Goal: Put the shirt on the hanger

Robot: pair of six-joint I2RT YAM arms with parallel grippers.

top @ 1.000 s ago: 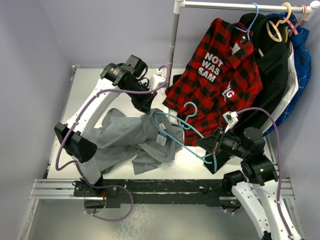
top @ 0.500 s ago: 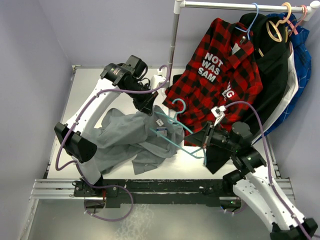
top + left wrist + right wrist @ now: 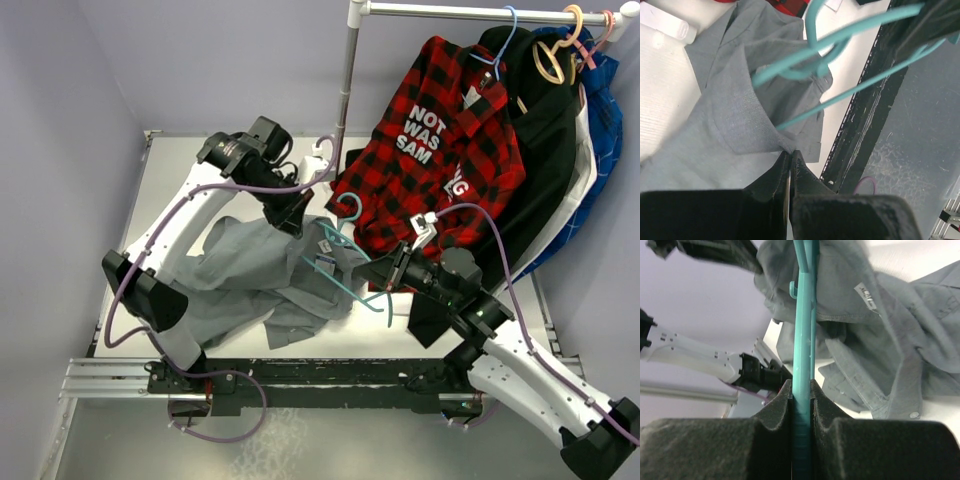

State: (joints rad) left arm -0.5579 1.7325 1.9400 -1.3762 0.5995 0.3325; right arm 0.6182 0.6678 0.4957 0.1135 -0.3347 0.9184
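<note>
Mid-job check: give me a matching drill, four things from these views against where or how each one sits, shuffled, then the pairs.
Things:
1. grey shirt
2. teal hanger
3. plaid shirt
4. left claw

Places or states:
A. hanging from the rail
B. clamped in the right claw
C. shut on grey cloth
D. lying mostly on the table

Pairs: 1-D, 2-B, 3-A, 4-C
</note>
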